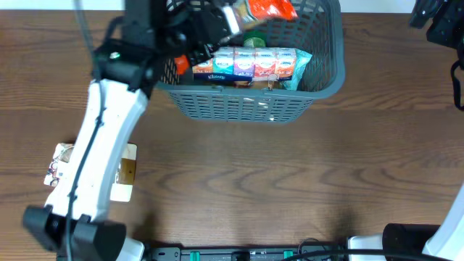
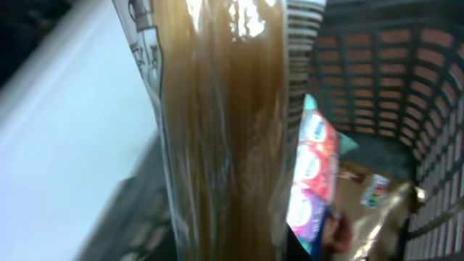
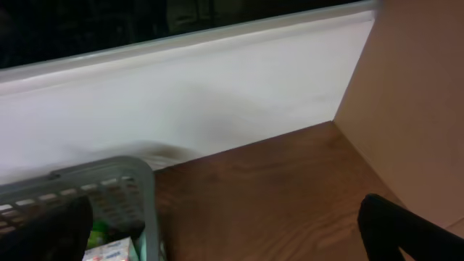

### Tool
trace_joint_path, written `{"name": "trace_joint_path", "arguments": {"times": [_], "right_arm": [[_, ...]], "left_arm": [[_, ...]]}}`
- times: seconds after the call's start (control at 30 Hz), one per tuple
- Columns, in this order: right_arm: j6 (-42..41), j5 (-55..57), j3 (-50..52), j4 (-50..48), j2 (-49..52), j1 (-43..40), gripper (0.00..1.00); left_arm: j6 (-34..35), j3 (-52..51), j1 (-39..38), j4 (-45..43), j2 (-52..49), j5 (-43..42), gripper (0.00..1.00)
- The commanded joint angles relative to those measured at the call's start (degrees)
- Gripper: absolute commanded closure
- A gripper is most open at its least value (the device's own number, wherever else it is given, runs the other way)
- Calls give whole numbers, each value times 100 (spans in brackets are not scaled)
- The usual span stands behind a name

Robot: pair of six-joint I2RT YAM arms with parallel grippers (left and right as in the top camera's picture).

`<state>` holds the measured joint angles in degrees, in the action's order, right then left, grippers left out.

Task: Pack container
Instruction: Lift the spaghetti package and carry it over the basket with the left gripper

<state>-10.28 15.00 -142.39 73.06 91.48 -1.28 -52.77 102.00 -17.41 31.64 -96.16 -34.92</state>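
Note:
The dark grey mesh container (image 1: 246, 101) stands at the table's far middle. It holds a row of tissue packs (image 1: 250, 64), an orange packet (image 1: 272, 9) and a green item (image 1: 254, 40). My left gripper (image 1: 216, 30) hangs over the container's left part, shut on a long clear-wrapped brown packet (image 2: 217, 130) that fills the left wrist view and hides the fingers. The tissue packs (image 2: 312, 174) and the container wall (image 2: 391, 80) show beyond it. My right gripper (image 3: 225, 243) is open and empty above the table, right of the container's corner (image 3: 141, 196).
Two small packets lie on the table at the left, one white (image 1: 59, 163) and one with a brown label (image 1: 127, 172), partly under my left arm. A white wall (image 3: 217, 94) runs behind the table. The right arm (image 1: 442, 25) sits at the far right.

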Motion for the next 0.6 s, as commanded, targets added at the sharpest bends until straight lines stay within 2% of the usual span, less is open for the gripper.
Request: {"name": "trace_joint_path", "arguments": {"times": [0.0,0.23,0.5,0.53,0.57], "right_arm": [[-83,15,2,7,2,-35,1],[-83,15,2,7,2,-35,1],[-83,15,2,7,2,-35,1],[-83,15,2,7,2,-35,1],[-83,15,2,7,2,-35,1]], "left_arm": [[-208,227,-175,-90,-118,-367,94],[-208,227,-267,372,-680,-365,94],[-208,225,-267,800,-839,-144,94],[-205,225,-264,800,-839,-142,83],[-205,227,-260,798,-837,-142,39]]}}
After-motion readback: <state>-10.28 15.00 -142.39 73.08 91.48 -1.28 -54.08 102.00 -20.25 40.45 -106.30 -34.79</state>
